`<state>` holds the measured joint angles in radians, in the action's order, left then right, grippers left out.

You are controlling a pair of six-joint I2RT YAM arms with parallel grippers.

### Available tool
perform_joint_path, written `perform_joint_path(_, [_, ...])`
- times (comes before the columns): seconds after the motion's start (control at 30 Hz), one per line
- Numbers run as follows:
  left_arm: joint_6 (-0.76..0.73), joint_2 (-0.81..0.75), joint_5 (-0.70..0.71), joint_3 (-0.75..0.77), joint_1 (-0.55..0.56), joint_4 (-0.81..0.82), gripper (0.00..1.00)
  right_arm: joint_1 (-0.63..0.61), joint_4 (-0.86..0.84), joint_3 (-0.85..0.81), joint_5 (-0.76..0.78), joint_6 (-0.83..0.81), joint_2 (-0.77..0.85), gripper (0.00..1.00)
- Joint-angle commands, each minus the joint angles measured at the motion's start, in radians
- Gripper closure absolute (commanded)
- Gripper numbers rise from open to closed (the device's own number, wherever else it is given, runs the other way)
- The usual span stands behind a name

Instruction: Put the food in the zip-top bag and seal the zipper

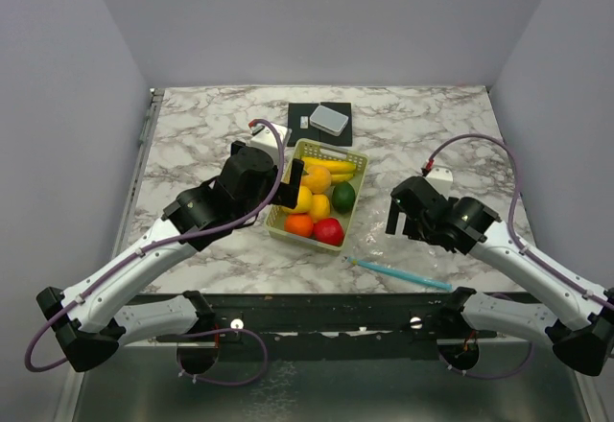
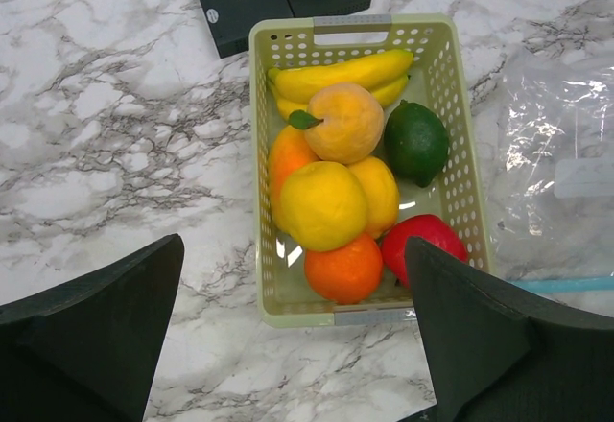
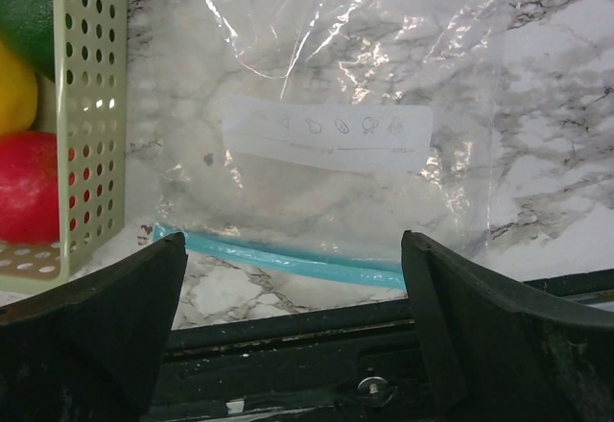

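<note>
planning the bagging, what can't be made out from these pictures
zipper: right wrist view; the flat, thin strip does not show whether it is sealed or open.
label on the zip-top bag: right wrist view; print too small to read.
food deep in the basket: left wrist view; the top layer covers whatever lies beneath.

The top external view looks down from high behind the near edge of the desk (image 1: 192,144), far enough back to take in all of it. The left wrist view looks steeply down past the left claw (image 2: 295,249), close over the basket (image 2: 451,105) of food (image 2: 326,201). The right wrist view sits low behind the right claw (image 3: 293,240), closely facing the zip-top bag (image 3: 326,58) and zipper (image 3: 288,261). Both wrist views share the basket wall beside the bag, and the zipper.
</note>
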<state>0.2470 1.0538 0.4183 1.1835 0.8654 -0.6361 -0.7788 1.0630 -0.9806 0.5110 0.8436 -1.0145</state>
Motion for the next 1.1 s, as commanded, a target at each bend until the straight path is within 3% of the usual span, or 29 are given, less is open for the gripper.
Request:
perform_joint_path(0.0, [0.001,-0.020,-0.039,-0.016,0.002,0.020,0.01,0.000,0.009,0.033,0.015,0.061,-0.018,0.00])
perform_joint_path(0.47, [0.007,-0.032,-0.049,-0.040,0.002,0.022,0.01,0.019,-0.134,0.105,0.006,0.077,-0.114,0.00])
perform_joint_path(1.07, [0.006,-0.026,-0.053,-0.035,0.001,0.021,0.01,0.156,-0.355,0.228,-0.089,-0.006,-0.215,0.00])
